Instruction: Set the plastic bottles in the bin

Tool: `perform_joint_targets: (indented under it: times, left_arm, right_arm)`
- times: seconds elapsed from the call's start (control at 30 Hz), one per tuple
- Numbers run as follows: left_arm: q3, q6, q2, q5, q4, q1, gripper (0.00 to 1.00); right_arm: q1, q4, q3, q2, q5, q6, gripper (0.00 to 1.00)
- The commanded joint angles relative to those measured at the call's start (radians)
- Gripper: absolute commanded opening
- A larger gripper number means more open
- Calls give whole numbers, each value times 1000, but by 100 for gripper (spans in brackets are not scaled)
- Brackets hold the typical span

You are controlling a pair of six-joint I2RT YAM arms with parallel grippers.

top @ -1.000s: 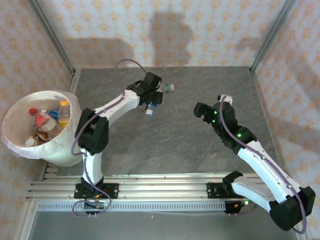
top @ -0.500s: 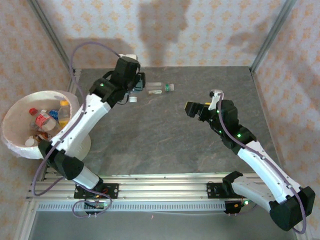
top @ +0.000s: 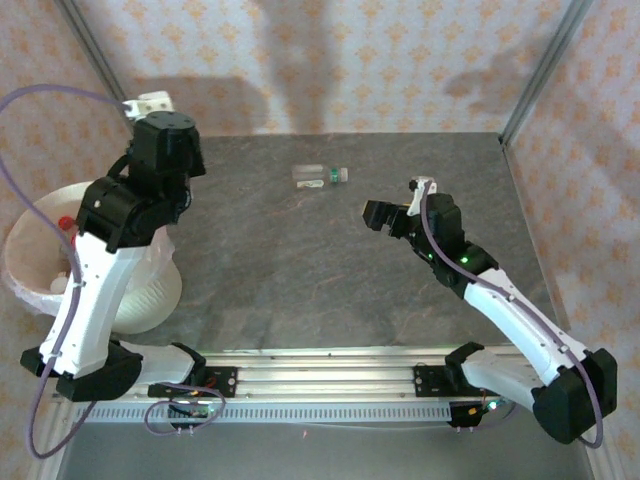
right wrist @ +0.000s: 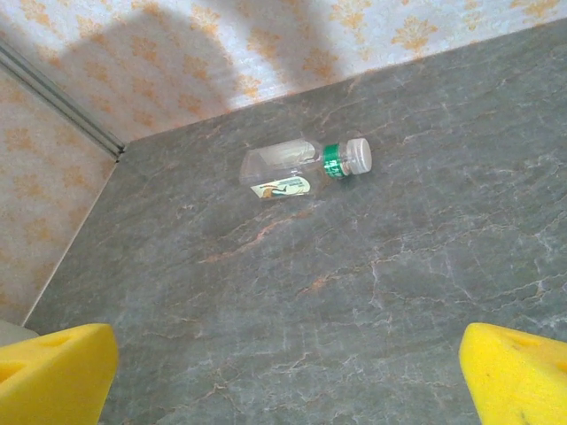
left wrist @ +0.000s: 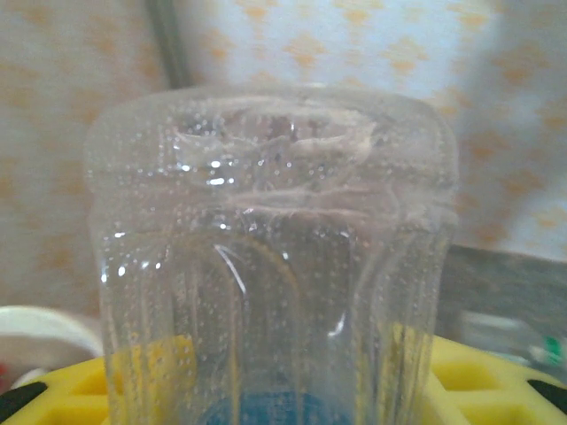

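Near-left, bin (top: 25,275): white-lined, partly hidden by left arm (top: 95,270); red cap (top: 66,222) inside.
Right end effector (right wrist: 283,381): jaws wide apart, over table (top: 300,290).
Left end effector (left wrist: 266,403): clamped on clear bottle (left wrist: 270,248).
Far table: green-banded bottle (right wrist: 306,166) lying, well apart from arms.

The grey, marble-veined table (top: 300,280) carries one clear plastic bottle (top: 318,176) lying on its side at about 12 o'clock from the table's middle, its white cap and green band pointing toward 3 o'clock. The white-lined bin (top: 150,295) sits at the 9 o'clock edge.
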Motion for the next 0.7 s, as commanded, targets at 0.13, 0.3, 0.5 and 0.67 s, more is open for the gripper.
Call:
perform_joint_targets:
  times: [0.13, 0.3, 0.5, 0.67]
  left_arm:
    - [-39, 38, 7, -368, -89, 141, 37]
    - [-107, 7, -57, -336, -77, 283, 37]
    - [-222, -46, -160, -228, -77, 495, 39]
    - [-308, -61, -193, -75, -70, 721, 39]
  right_arm:
    - [1, 52, 45, 22, -13, 16, 99]
    - [2, 49, 75, 60, -23, 6, 99]
    - [2, 47, 126, 128, -63, 8, 99]
    - [4, 35, 168, 148, -94, 15, 99]
